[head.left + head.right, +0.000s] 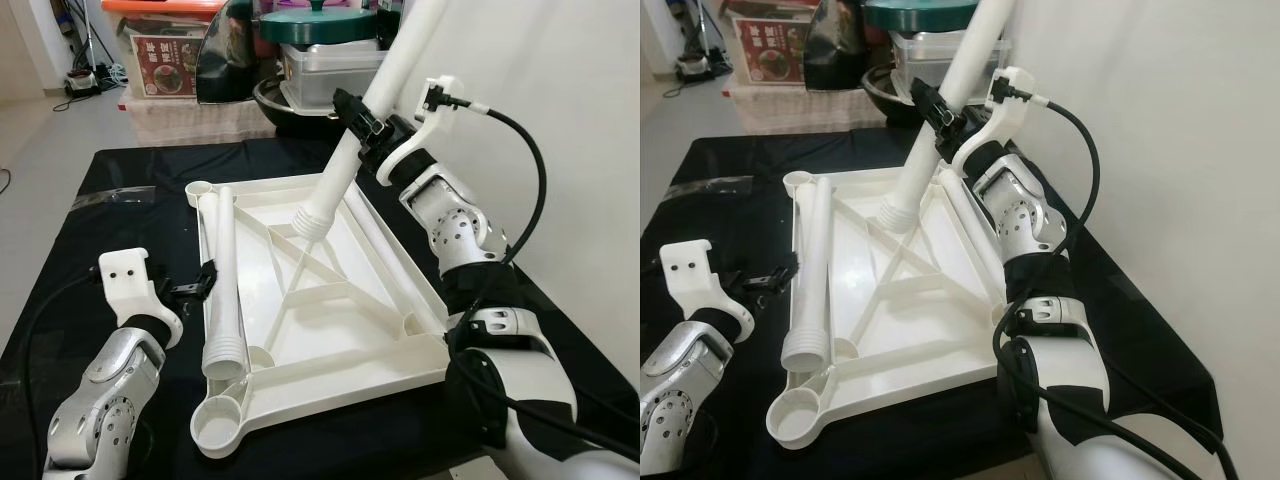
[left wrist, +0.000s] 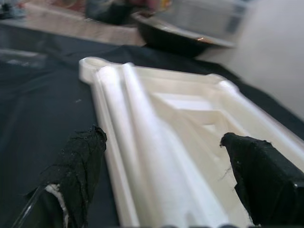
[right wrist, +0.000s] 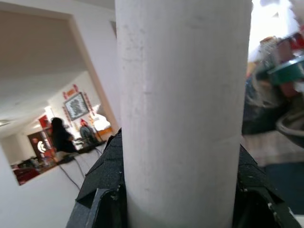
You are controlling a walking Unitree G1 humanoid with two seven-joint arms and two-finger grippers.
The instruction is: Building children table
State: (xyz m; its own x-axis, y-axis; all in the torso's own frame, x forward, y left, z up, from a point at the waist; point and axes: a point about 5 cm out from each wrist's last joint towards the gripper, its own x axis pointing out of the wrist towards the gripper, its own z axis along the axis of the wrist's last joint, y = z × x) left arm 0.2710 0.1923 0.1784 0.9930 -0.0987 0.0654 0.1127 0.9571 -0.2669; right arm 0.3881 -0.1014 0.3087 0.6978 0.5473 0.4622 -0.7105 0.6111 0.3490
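Note:
The white plastic tabletop (image 1: pixel 340 375) lies upside down on a black cloth, with round sockets at its corners (image 1: pixel 218 425). Two white table legs lie along the tabletop's left edge. My left gripper (image 1: pixel 195 282) is open beside those legs; in the left wrist view its black fingers (image 2: pixel 78 161) stand wide apart with the legs (image 2: pixel 142 142) ahead between them. My right gripper (image 1: pixel 365 125) is shut on another white leg (image 1: pixel 350 160), held tilted. That leg's ribbed lower end (image 1: pixel 312 222) hangs in the air above the tabletop.
Behind the black-clothed table (image 1: pixel 120 190) stand a dark pan (image 1: pixel 290 105), a green-lidded pot (image 1: pixel 320 25) and an orange-lidded storage box (image 1: pixel 165 45). A white wall (image 1: pixel 580 120) runs close along the right. Open floor (image 1: pixel 40 150) lies to the left.

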